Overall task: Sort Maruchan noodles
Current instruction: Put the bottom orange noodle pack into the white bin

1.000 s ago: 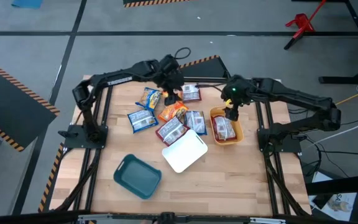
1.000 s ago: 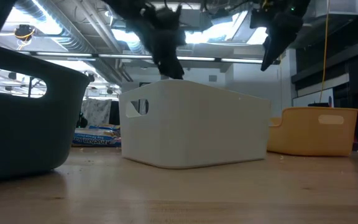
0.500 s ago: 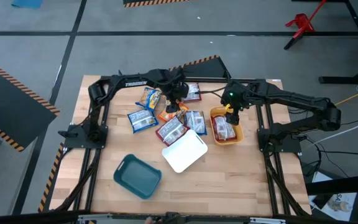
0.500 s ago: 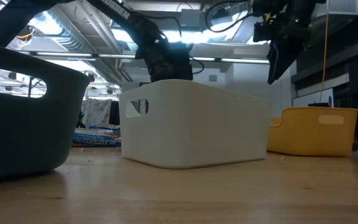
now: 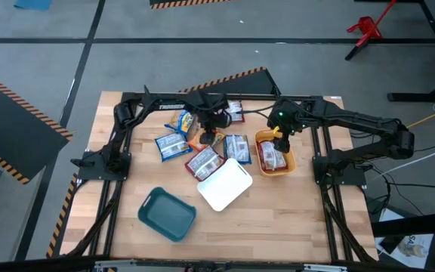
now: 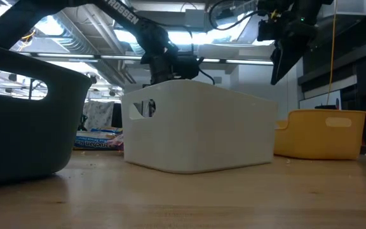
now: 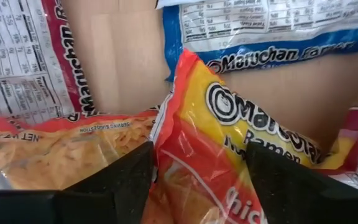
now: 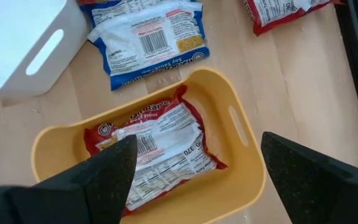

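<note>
Wooden table (image 5: 278,204), both arms reaching toward its far middle. Three bins on it: teal bin (image 5: 167,214) near the front, white bin (image 5: 223,183) at centre, orange bin (image 5: 275,153) to the right of the packet cluster.

I have the left gripper (image 5: 209,137) down on the scattered packets; in the left wrist view its fingers (image 7: 126,180) sit either side of an orange packet (image 7: 222,155), which bulges up between them. Fingers are parted with the packet between, and I cannot tell whether they actually grip it. A blue packet (image 7: 260,31) lies flat just beyond, a red packet (image 7: 17,62) off to one side.

Right gripper (image 5: 281,140) hovers over the orange bin, fingers (image 8: 104,174) spread wide apart, holding nothing. One red packet in the bin (image 8: 154,155) lies flat on its floor. A blue-edged packet (image 8: 151,43) rests on the table between the orange and white bins.
</note>
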{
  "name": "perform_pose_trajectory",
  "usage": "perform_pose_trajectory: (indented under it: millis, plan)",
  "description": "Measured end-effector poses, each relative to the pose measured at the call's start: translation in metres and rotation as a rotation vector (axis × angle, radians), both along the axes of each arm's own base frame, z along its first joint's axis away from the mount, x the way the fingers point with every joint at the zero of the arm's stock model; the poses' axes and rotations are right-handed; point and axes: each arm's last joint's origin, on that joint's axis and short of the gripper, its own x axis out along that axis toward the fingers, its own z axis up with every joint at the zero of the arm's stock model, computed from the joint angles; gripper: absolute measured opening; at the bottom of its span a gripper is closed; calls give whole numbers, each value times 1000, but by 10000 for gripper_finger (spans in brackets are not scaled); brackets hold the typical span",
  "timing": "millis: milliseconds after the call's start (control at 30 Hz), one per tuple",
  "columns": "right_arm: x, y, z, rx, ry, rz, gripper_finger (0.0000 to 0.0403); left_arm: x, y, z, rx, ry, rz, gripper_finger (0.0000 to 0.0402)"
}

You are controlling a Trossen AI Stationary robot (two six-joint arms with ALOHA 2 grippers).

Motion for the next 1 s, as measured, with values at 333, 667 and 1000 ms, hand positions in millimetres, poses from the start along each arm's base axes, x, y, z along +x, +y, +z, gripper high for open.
perform_pose_trajectory:
  millis: [333,667,1000]
  plan:
    - [0,-1,0,-21,4,3,328,1,-6,-1,21,38,9,107]
    - [2,-1,1,-31,-18,2,328,3,-5,9,-6,55,102,4]
    - [5,-3,3,-47,-53,7,328,-3,-11,58,-41,47,192,0]
